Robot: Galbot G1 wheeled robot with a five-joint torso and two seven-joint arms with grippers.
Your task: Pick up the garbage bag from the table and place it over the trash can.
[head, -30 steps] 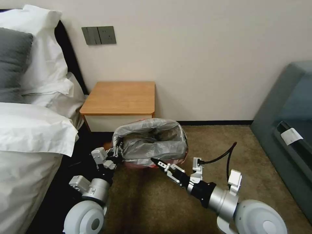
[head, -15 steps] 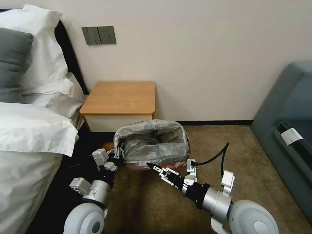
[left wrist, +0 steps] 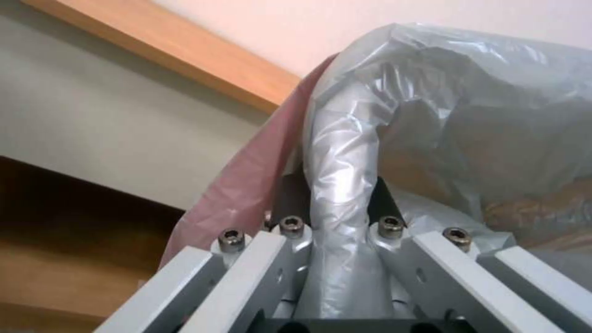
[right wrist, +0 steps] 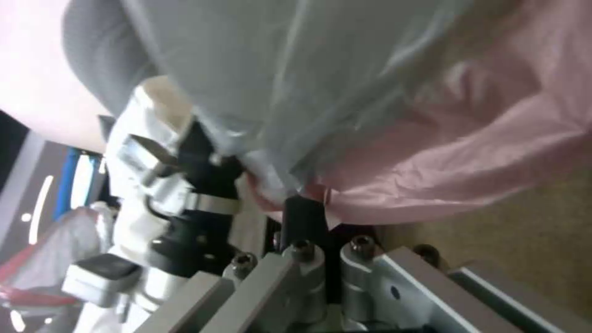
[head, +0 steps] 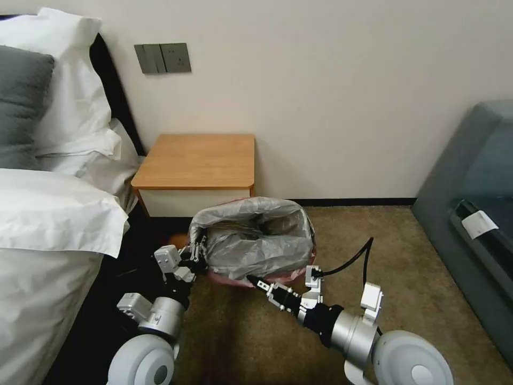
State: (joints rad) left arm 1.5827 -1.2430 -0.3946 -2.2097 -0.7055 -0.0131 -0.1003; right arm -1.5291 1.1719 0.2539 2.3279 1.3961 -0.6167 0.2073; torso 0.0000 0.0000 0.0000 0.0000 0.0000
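The grey garbage bag point(head: 254, 240) with its pinkish-red rim point(head: 235, 279) is draped over the trash can, which is hidden under it on the carpet in front of the table point(head: 197, 160). My left gripper point(head: 196, 255) is at the bag's left side, shut on a rolled fold of the garbage bag point(left wrist: 339, 185), one finger point(left wrist: 288, 199) on each side. My right gripper point(head: 253, 280) is low at the bag's front, shut with its tip pinching the pink hem point(right wrist: 432, 152). One dark finger point(right wrist: 303, 217) shows there.
A bed with white linen point(head: 48, 214) stands close on the left. A grey-green seat point(head: 470, 203) fills the right side. The wall is right behind the table. Open carpet point(head: 374, 235) lies right of the bin, crossed by my right arm's black cable point(head: 347, 262).
My right gripper has moved down along the bag's front, and the front hem sits lower on the bin. The left gripper has shifted slightly right, still holding the fold.
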